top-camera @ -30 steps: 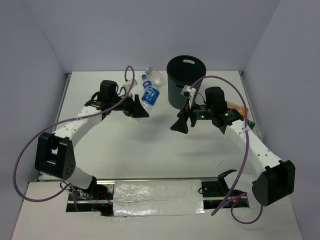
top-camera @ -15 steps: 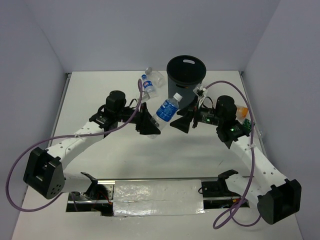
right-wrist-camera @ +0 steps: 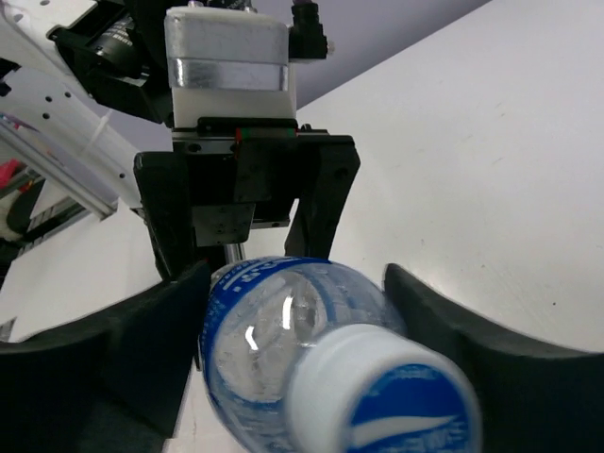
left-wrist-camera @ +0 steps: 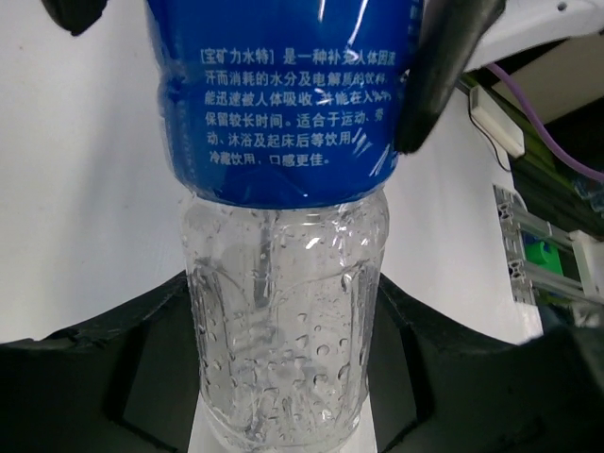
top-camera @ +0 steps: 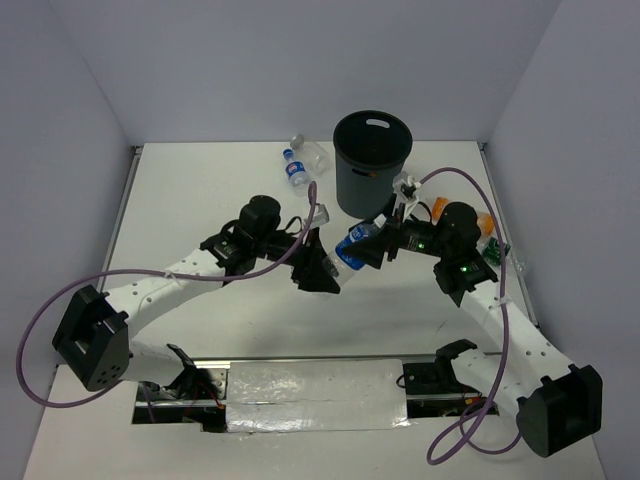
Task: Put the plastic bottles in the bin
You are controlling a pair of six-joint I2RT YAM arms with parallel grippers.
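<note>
My left gripper (left-wrist-camera: pixel 283 293) is closed on a small clear plastic bottle with a blue label and a white and blue cap (top-camera: pixel 353 243). Its two black fingers press on the clear bottom half, one on each side. Little drops of water sit on the inside of the plastic. The bottle is up off the white counter (top-camera: pixel 200 190). Its cap end points at my right arm. My right gripper (right-wrist-camera: pixel 294 283) is wide open around the blue label end, with one finger on each side. One finger seems to touch the label and the other has a small gap, so it is not squeezing. The bottle is not in the bin. It hangs between my two grippers, just in front of the tall round dark grey plastic bin (top-camera: pixel 360 185). The bin stands at the far side of the counter. Two more bottles lie on the counter just left of the bin: a small clear bottle with a blue label (top-camera: pixel 296 170) and a clear bottle with a pale cap (top-camera: pixel 311 152), close together. A small orange bottle (top-camera: pixel 485 221) peeks out from behind my right arm, mostly hidden.
</note>
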